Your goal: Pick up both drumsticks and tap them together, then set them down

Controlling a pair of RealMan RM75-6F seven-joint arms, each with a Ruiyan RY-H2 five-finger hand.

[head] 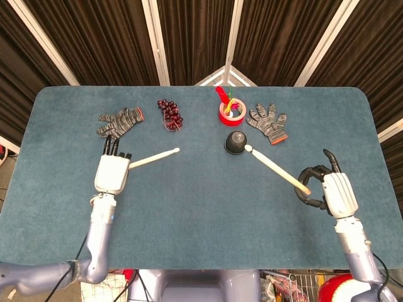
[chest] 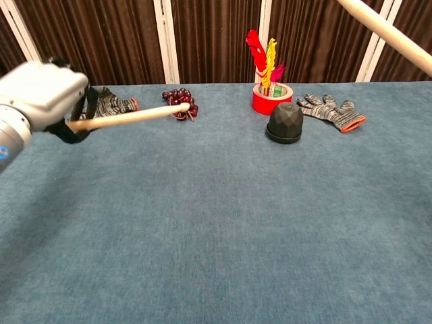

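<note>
My left hand (head: 112, 172) (chest: 42, 94) grips one pale wooden drumstick (head: 154, 158) (chest: 128, 116) by its butt. The stick is lifted off the table, its tip pointing right toward the middle. My right hand (head: 332, 192) holds the second drumstick (head: 277, 168) (chest: 385, 32) by its butt, raised, with its tip aimed up and left near the black dome (head: 235, 142). In the chest view only that stick's shaft shows at the top right; the right hand itself is out of that frame. The two sticks are well apart.
On the blue table (head: 201, 207) lie a grey glove (head: 119, 122) at the back left, dark red grapes (head: 170, 113), a red tape roll with coloured feathers (head: 230, 108), a black dome (chest: 284, 123) and a second grey glove (head: 268, 123).
</note>
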